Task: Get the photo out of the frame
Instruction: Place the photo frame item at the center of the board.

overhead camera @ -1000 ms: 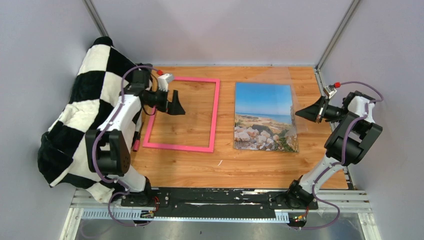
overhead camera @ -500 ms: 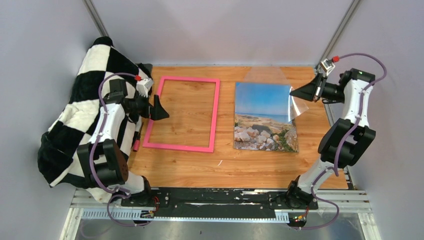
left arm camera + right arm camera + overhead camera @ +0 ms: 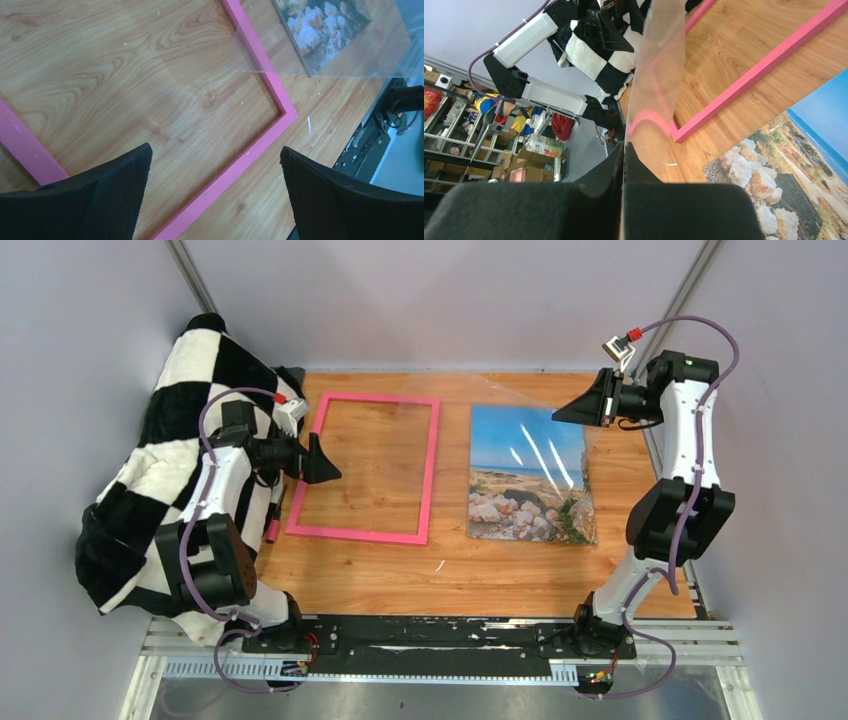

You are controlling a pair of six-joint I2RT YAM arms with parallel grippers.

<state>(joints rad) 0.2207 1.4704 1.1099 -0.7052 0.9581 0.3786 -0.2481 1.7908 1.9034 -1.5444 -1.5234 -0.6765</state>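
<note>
**Top view.** The frame [image 3: 431,465] lies flat on the left half of the wooden table [image 3: 450,580], with bare wood showing inside its pink border. The photo [image 3: 500,510] lies flat just to the right of it, face up and clear of the frame, with a narrow strip of table between them. The left gripper [image 3: 328,460] hangs over the frame's left rail, well apart from the photo. The right gripper [image 3: 568,414] is raised above the photo's far right corner. It pinches one corner of a clear sheet [image 3: 545,455], which slopes down over the photo and catches streaks of glare. A checkered blanket [image 3: 170,460] is heaped at the table's left edge.

**Left wrist view.** The left gripper [image 3: 215,150] has its two black fingers [image 3: 115,195] spread wide, with nothing between them. Below them are wood and a corner of the frame [image 3: 235,170]. A corner of the photo [image 3: 325,30] shows at the top right, under the edge of the clear sheet [image 3: 350,55].

**Right wrist view.** The right gripper [image 3: 624,150] is pressed tight on the clear sheet [image 3: 659,75], which stands up edge-on from the fingertips. The photo [image 3: 804,165] lies below at the right, and the frame [image 3: 764,60] lies beyond it on the table.
</note>
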